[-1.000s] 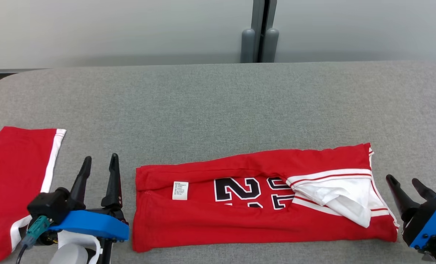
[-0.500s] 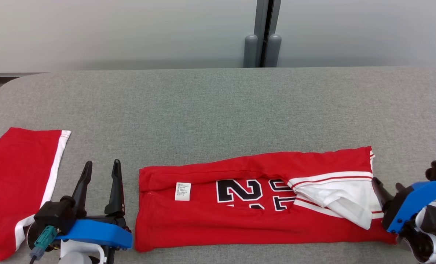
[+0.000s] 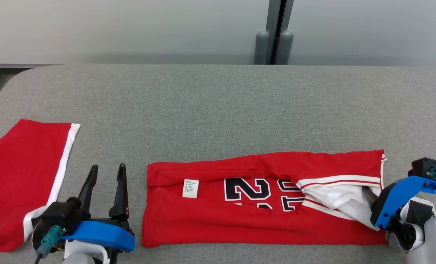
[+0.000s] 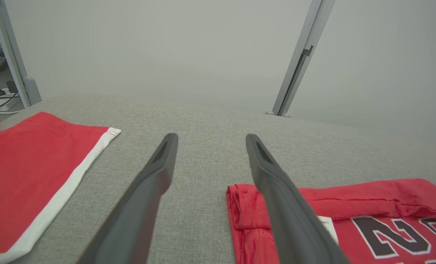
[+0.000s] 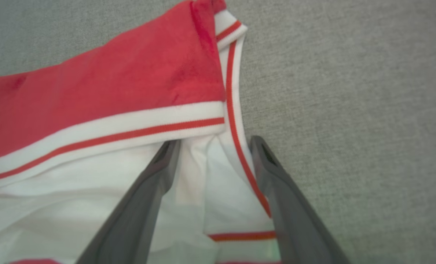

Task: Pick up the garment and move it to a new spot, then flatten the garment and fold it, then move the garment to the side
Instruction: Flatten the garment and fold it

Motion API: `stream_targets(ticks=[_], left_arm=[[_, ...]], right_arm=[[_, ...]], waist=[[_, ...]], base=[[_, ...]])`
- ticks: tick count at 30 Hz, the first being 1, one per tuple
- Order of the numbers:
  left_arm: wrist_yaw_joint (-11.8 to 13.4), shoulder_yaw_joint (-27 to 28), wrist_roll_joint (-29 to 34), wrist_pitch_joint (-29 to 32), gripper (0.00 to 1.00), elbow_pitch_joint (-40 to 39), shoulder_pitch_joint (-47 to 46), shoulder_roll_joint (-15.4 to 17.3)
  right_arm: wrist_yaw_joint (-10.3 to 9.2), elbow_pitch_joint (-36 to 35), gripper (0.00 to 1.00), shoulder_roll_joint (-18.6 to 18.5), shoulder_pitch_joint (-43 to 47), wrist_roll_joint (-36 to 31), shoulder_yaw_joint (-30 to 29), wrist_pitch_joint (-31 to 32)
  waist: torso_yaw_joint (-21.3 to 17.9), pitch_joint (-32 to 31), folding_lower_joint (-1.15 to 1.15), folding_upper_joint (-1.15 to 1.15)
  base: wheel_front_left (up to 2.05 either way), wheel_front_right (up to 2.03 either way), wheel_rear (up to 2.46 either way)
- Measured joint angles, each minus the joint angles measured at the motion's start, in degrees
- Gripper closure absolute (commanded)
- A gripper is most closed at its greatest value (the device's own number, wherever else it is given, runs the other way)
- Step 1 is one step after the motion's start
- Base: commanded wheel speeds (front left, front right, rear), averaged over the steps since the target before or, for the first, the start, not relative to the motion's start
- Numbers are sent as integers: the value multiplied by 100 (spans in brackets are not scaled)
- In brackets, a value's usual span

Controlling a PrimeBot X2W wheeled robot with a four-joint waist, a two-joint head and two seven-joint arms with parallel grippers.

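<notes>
The garment (image 3: 240, 220) is a red jersey with black numbers, folded into a long band near the table's front edge. Its left end shows in the left wrist view (image 4: 368, 220). My left gripper (image 3: 107, 172) stands open just left of that end, fingers (image 4: 155, 172) apart with bare table between them. My right gripper (image 3: 369, 193) tips down onto the garment's right end, largely hidden behind its blue mount. In the right wrist view the garment's red panel (image 5: 111, 95) lies ahead of the right gripper (image 5: 215, 146), which is open, straddling the white, red-striped trim.
A second red garment with a white band (image 3: 16, 179) lies flat at the table's left end, also seen in the left wrist view (image 4: 30, 172). The grey padded table (image 3: 218, 110) reaches back to a pale wall with a grey post (image 3: 276, 33).
My right gripper has swung in from beside the garment's right end and tipped down over its white trim. The head camera has shifted slightly. The left gripper has stayed put.
</notes>
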Motion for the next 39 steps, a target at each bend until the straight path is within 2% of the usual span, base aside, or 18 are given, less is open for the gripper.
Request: stream_targets(ticks=[5, 6, 7, 8, 12, 15, 21, 22, 30, 34, 39], left_arm=[[-2, -22, -19, 1, 0, 18, -18, -4], [-2, -26, -30, 1, 0, 25, -18, -4], [-2, -27, -32, 0, 0, 26, -18, -3], [-2, -30, -37, 0, 0, 27, -17, -3], [-3, -4, -48, 1, 0, 9, 5, -1], [-4, 42, -47, 1, 0, -37, 32, 4], [-10, 89, -45, 1, 0, -93, 77, 30], [-10, 101, -45, 1, 0, -96, 82, 36], [-10, 75, -29, 0, 0, -204, 71, 20], [-10, 29, -1, 1, 0, -199, 71, 47], [-10, 16, -27, 1, 0, -199, 97, 114]], right_arm=[[-10, 274, 0, -68, -98, -129, 174, 55], [-14, 296, 33, -89, -115, -135, 246, 96], [-18, 298, 76, -103, -116, -122, 345, 120], [-18, 288, 100, -105, -114, -82, 444, 138], [-8, 19, 100, -127, -14, 225, 722, 126], [1, -381, 100, -319, 137, 361, 745, 145], [1, -1407, 100, -726, 500, 396, 246, 367], [1, -1800, 100, -782, 637, 280, 40, 443], [1, -2844, 100, -837, 1050, -4, -389, 917], [0, -3109, 100, -655, 1057, -57, -119, 1082], [0, -3255, 100, -377, 989, 89, 815, 1273]], waist=[[54, -15, 0, 0], [58, -23, 0, 0], [61, -30, 0, 0], [63, -36, 0, 0], [49, -43, 0, 0], [12, -48, 0, 0], [-94, -57, 0, 0], [-130, -58, 0, 0], [-156, -54, 0, 0], [-172, -78, 0, 0], [-173, -111, 0, 0]], base=[[0, 0, 0], [0, 0, 0], [0, 0, 0], [0, 0, 0], [0, 0, 0], [0, 0, 0], [0, 0, 0], [0, 0, 0], [0, 0, 0], [0, 0, 0], [0, 0, 0]])
